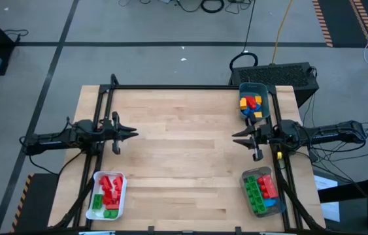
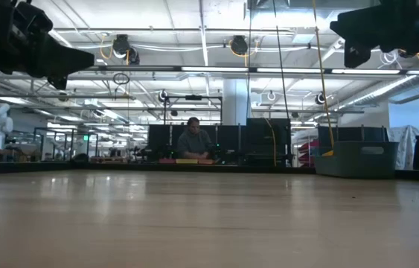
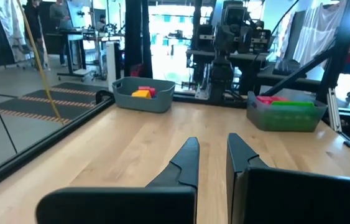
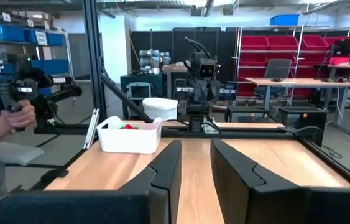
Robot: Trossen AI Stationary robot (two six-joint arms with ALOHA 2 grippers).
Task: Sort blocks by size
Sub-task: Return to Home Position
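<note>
The blocks lie in three bins. A teal bin (image 1: pixel 252 101) at the far right holds yellow, blue and red blocks (image 1: pixel 250 104). A clear bin (image 1: pixel 263 191) at the near right holds green, red and blue blocks. A white bin (image 1: pixel 108 195) at the near left holds red and green blocks. My left gripper (image 1: pixel 132 135) hovers over the table's left side, open and empty; it also shows in its wrist view (image 3: pixel 212 155). My right gripper (image 1: pixel 236 138) hovers over the right side, between the two right bins, open and empty; it also shows in its wrist view (image 4: pixel 194 155). The two grippers point at each other.
The bare wooden tabletop (image 1: pixel 184 163) stretches between the two grippers. A black frame (image 1: pixel 170 87) runs along the table's far edge. A person (image 2: pixel 194 141) sits far behind the table, and a person's hand (image 4: pixel 4 124) shows beyond the left side.
</note>
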